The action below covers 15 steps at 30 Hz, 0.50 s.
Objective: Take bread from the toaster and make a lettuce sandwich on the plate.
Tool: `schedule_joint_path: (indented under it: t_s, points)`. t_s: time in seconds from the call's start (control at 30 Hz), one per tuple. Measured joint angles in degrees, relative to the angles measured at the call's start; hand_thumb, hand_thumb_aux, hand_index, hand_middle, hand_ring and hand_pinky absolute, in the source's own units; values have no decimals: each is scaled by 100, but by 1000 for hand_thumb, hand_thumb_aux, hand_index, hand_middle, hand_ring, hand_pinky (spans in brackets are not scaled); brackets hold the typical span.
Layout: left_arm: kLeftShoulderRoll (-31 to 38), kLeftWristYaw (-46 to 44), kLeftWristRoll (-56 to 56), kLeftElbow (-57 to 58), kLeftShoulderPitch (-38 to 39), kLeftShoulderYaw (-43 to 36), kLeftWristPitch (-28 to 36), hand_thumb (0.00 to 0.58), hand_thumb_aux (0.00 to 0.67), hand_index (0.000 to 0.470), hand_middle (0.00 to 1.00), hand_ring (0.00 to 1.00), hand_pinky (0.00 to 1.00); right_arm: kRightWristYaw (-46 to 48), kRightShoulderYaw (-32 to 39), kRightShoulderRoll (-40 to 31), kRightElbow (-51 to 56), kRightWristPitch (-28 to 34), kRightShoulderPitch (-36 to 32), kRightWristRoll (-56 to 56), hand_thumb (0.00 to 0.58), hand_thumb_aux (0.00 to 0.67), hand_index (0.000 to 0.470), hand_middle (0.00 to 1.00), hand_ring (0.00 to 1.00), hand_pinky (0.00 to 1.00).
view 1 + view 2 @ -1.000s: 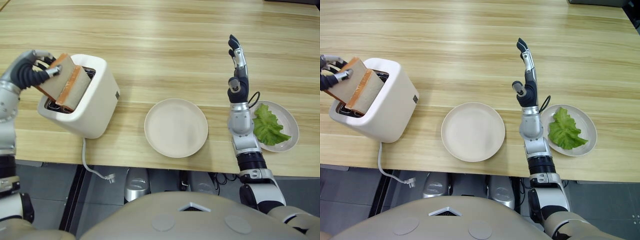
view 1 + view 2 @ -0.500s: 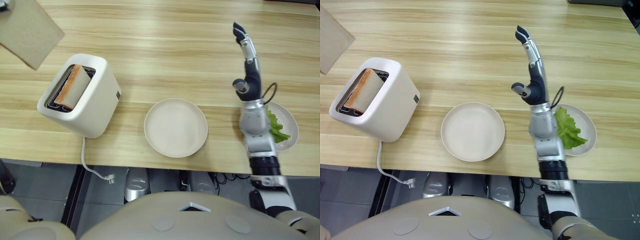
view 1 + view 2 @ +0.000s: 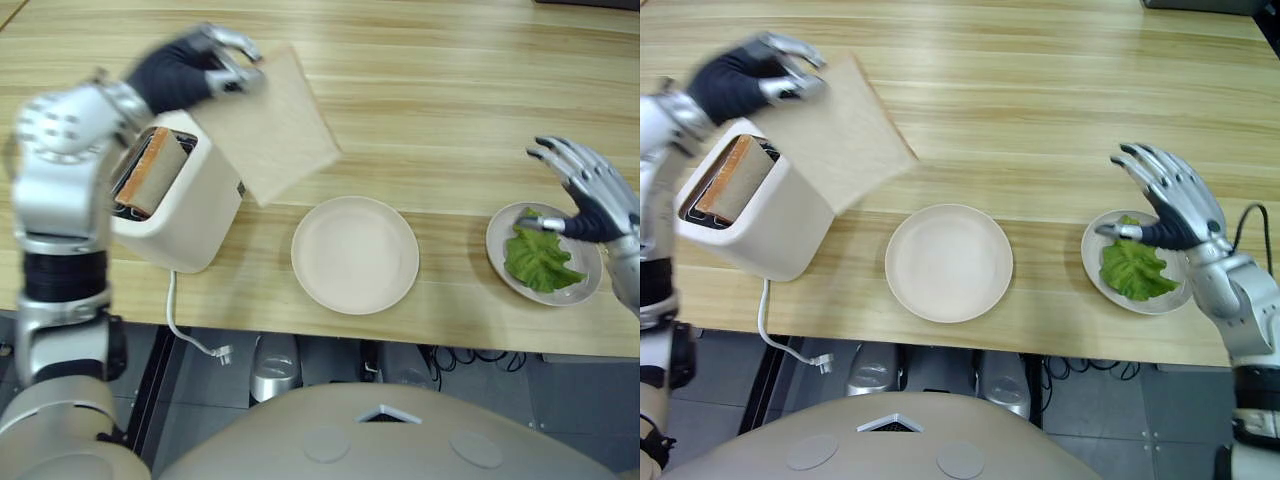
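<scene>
**Cord** point(image 3: 185, 325): lower left of the frame. It hangs loose off the table's near edge with its plug dangling, so the toaster seems to be unpowered.

**Plate** point(image 3: 355, 253): lower centre, near the table's front edge. It is bare and sits between toaster and lettuce, probably so either hand can reach it for assembly.

**Small dish** point(image 3: 495, 248): lower right, well apart from the plate. It keeps the lettuce point(image 3: 540, 258) ready on the right hand's side.

**Right hand** point(image 3: 590, 195): right edge, over the far side of the small dish. The fingers are spread wide and hold nothing. The thumb is near the top of the leaf, but whether they touch cannot be told. It looks poised for a pick-up.

**Toaster** point(image 3: 185, 225): left of the plate, set at an angle. A second slice point(image 3: 148, 168) stands in its slot, awaiting removal.

**Bread slice** point(image 3: 270, 125): upper left-centre, in the air above the toaster's right side and beyond the plate. It hangs tilted, with its lower corner pointing toward the plate, the likely destination.

**Left hand** point(image 3: 185, 70): upper left. The fingers are closed on the slice's top corner, and this edge grip leaves the face free to be laid flat.

**Table** point(image 3: 420, 90): bare wood across the top of the frame.
</scene>
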Motion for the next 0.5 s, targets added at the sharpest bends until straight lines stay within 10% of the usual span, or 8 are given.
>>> schedule_joint_path:
  t_s: [0.5]
  points:
    - [-1125,-295,1707,2376,345,-1767,-3354,580,670,460,1000,1000,1000,-2914,2463,-207,3151,793,-1232,-1874,0,0,0,0,0,0]
